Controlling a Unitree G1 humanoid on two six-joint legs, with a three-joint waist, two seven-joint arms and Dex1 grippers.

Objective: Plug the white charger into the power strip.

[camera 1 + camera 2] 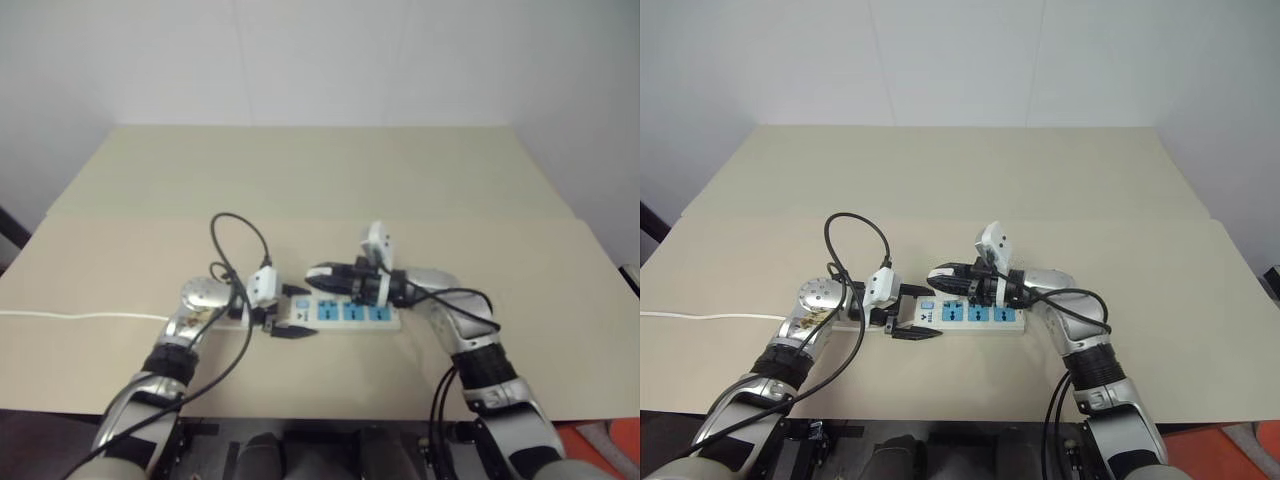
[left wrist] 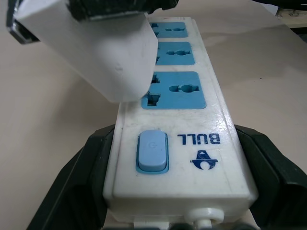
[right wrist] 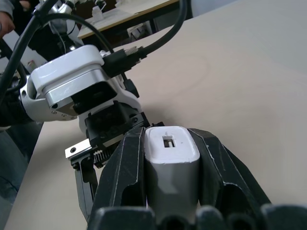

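The power strip is a flat white bar with blue socket faces, lying on the table. My left gripper is shut on its switch end, one black finger against each long side. The blue switch sits between those fingers. My right gripper reaches in from the right, shut on the white charger. In the left wrist view the charger hangs tilted over the strip, its lower corner at the edge of the socket nearest the switch. Its pins are hidden.
The strip's thin white cord runs off to the left across the beige table. Black cables loop above my left wrist and beside my right forearm. The table's near edge lies just behind my arms.
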